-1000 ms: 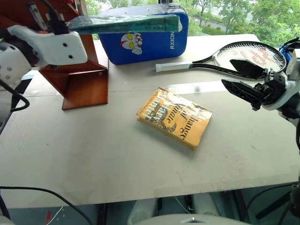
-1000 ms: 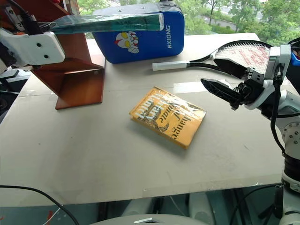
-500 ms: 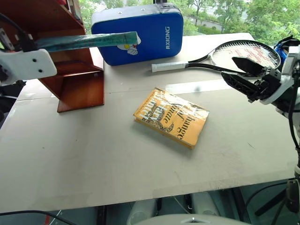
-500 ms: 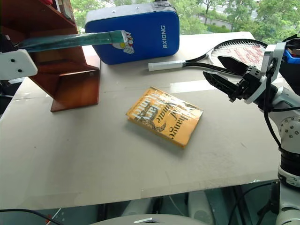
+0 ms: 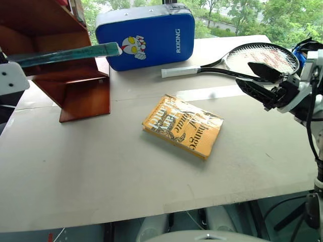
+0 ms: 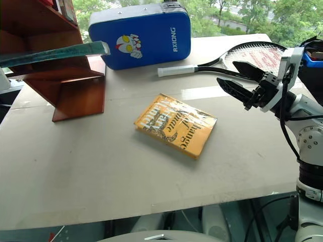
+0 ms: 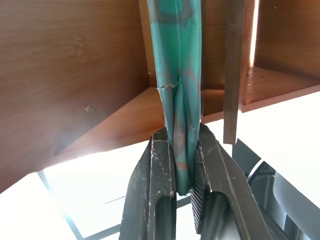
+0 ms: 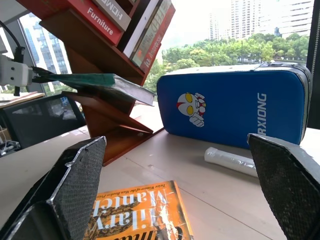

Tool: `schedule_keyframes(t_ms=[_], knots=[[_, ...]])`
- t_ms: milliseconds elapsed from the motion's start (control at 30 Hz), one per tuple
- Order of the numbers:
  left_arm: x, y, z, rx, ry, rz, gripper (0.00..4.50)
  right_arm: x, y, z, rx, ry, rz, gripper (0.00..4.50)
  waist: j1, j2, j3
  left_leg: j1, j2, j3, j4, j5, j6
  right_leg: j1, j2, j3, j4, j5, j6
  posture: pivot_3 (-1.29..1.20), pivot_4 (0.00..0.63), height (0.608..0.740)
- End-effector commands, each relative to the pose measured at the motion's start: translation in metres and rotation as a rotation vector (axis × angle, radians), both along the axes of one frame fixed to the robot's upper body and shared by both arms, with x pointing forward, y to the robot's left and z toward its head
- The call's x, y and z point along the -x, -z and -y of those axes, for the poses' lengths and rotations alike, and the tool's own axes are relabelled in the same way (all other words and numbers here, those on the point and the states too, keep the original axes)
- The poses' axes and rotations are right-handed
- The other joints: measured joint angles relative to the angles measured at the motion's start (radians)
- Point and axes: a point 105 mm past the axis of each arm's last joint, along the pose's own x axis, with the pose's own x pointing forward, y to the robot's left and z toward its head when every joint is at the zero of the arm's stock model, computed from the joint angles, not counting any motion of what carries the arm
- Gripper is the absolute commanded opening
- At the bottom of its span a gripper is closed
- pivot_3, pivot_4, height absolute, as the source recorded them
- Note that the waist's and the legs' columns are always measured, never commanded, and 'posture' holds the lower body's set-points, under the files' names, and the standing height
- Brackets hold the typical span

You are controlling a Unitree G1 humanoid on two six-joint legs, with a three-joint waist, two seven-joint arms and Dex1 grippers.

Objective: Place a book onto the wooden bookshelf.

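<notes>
The teal-green book [image 5: 65, 53] in crinkled plastic wrap is held level and edge-on, with my left gripper [image 7: 181, 137] shut on its near end. Its free end hangs above the lower boards of the reddish-brown wooden bookshelf [image 5: 83, 96], at the table's far left, and reaches just past the shelf's right edge. In the right wrist view the book [image 8: 95, 82] floats apart from the slanted boards. My right gripper [image 6: 227, 72] is open and empty, raised above the table's right side and pointing toward the shelf.
A yellow-orange book [image 5: 182, 126] lies flat mid-table. A blue padded case [image 5: 146, 35] stands at the back beside the shelf. A racket [image 5: 262, 55] lies at the back right, under my right gripper. Several books [image 8: 145, 25] lean in the shelf's upper tier.
My left arm has carried the book to the left; its free end has left most of the front of the blue case and now reaches just past the shelf's right edge. The right gripper has hardly moved.
</notes>
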Motion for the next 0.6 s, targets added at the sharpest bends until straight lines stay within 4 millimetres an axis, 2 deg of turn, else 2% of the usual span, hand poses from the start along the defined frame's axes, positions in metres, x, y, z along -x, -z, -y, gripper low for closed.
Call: schedule_keyframes(t_ms=[33, 67, 133, 167, 267, 300, 400, 467, 533, 600], knots=[[0.010, -0.013, -0.016, 0.020, -0.063, 0.044, 0.90, 0.004, -0.014, -0.001, -0.002, 0.007, 0.070, 4.50, -0.008, 0.000, 0.000, 0.000, 0.000, 0.001, 0.000, 0.000, 0.000, -0.001, 0.000, 0.000, 0.001, 0.000, 0.000, 0.00, 0.150, 0.740], [0.010, -0.013, -0.018, 0.023, -0.071, 0.044, 1.23, 0.004, -0.014, -0.001, -0.003, 0.006, 0.071, 4.50, -0.010, 0.000, 0.000, 0.000, 0.000, 0.001, 0.000, 0.000, 0.000, -0.002, 0.000, 0.000, 0.002, 0.000, 0.000, 0.00, 0.150, 0.740], [0.013, -0.013, -0.023, 0.030, -0.095, 0.051, 2.38, 0.004, -0.014, -0.001, -0.004, 0.005, 0.072, 4.50, -0.010, 0.000, 0.000, 0.000, 0.000, 0.001, 0.000, 0.000, 0.000, -0.002, 0.000, 0.000, 0.003, 0.000, 0.000, 0.00, 0.150, 0.740], [0.014, -0.013, -0.025, 0.036, -0.105, 0.055, 2.65, 0.004, -0.014, -0.001, -0.004, 0.004, 0.071, 4.50, -0.008, -0.001, 0.000, 0.000, 0.000, 0.001, 0.000, 0.000, 0.000, -0.002, 0.000, 0.000, 0.003, 0.000, 0.000, 0.00, 0.150, 0.740], [0.018, -0.015, -0.029, 0.038, -0.126, 0.069, 4.12, 0.004, -0.012, -0.002, 0.004, 0.001, 0.070, 4.50, -0.004, -0.001, -0.001, -0.001, 0.000, 0.001, 0.000, 0.000, 0.000, -0.002, 0.000, 0.000, 0.003, 0.000, 0.000, 0.00, 0.150, 0.740], [0.020, -0.015, -0.030, 0.040, -0.133, 0.074, 4.39, 0.004, -0.011, -0.002, 0.005, -0.001, 0.069, 4.50, -0.003, -0.001, -0.001, -0.001, 0.000, 0.001, 0.001, 0.000, 0.000, -0.002, 0.000, 0.000, 0.002, 0.000, 0.000, 0.00, 0.150, 0.740], [0.028, -0.020, -0.033, 0.042, -0.148, 0.109, 4.39, 0.003, -0.011, -0.003, 0.007, -0.007, 0.069, 4.50, -0.003, -0.001, -0.001, -0.001, 0.000, 0.001, 0.001, 0.000, 0.000, -0.002, -0.001, 0.000, 0.002, 0.000, 0.000, 0.00, 0.150, 0.740], [0.035, -0.028, -0.034, 0.113, -0.143, 0.195, 4.39, 0.002, -0.011, -0.003, 0.008, -0.011, 0.066, 4.50, -0.003, -0.001, -0.001, -0.001, 0.000, 0.001, 0.001, 0.000, 0.000, -0.002, -0.001, 0.000, 0.003, 0.000, 0.000, 0.00, 0.150, 0.740], [0.042, -0.031, -0.031, 0.297, -0.106, 0.324, 4.39, 0.001, -0.008, -0.003, 0.027, -0.016, 0.065, 4.50, -0.003, 0.000, -0.001, -0.001, 0.000, 0.001, 0.001, 0.000, 0.000, -0.002, -0.001, 0.000, 0.003, 0.000, 0.000, 0.00, 0.150, 0.740], [0.047, -0.018, -0.023, 0.471, -0.035, 0.371, 4.39, -0.001, -0.006, -0.002, 0.028, -0.013, 0.061, 4.50, -0.003, -0.001, -0.001, -0.001, 0.000, 0.001, 0.002, 0.000, 0.000, -0.002, -0.001, 0.000, 0.003, 0.000, 0.000, 0.00, 0.150, 0.740]])
